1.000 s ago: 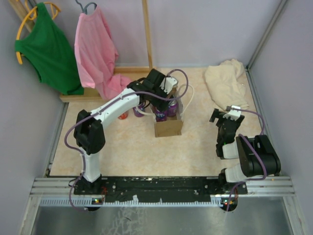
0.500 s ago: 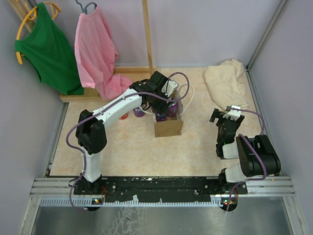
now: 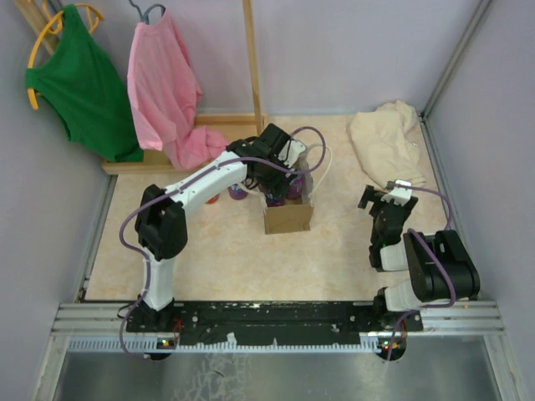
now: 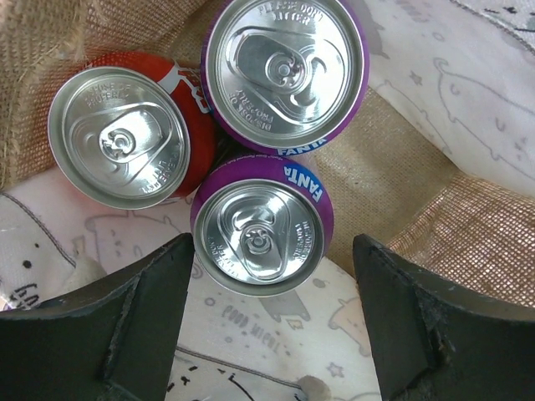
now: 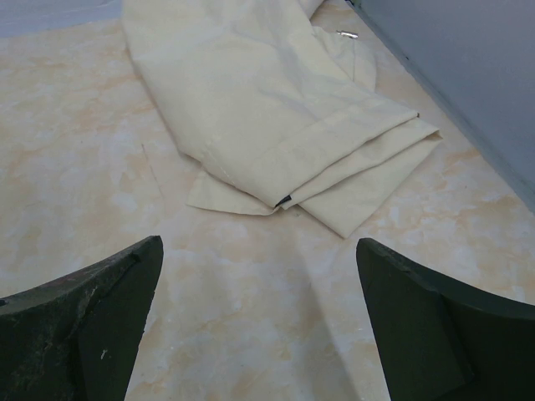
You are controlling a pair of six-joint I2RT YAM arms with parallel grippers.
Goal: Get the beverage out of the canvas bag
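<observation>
The tan canvas bag [image 3: 288, 217] stands mid-table with white rope handles. In the left wrist view I look down into its burlap wall [image 4: 393, 171] and printed white lining. Three upright cans stand inside: a red one [image 4: 117, 138], a large-looking purple Fanta can [image 4: 284, 71], and a lower purple Fanta can [image 4: 261, 225]. My left gripper [image 4: 272, 334] is open above the bag's mouth [image 3: 280, 180], and the lower purple can lies just ahead of its fingers [image 4: 150, 322]. My right gripper [image 5: 259, 334] is open and empty over bare table [image 3: 389, 199].
A cream-beige cloth heap [image 3: 384, 146] lies at the back right, just ahead of the right gripper [image 5: 276, 109]. A purple can [image 3: 238, 191] and a reddish can [image 3: 211, 198] show left of the bag. A green top [image 3: 79, 83] and a pink garment [image 3: 167, 92] hang at the back left.
My left gripper has moved a little toward the bag and lower over its mouth. The right arm has not moved.
</observation>
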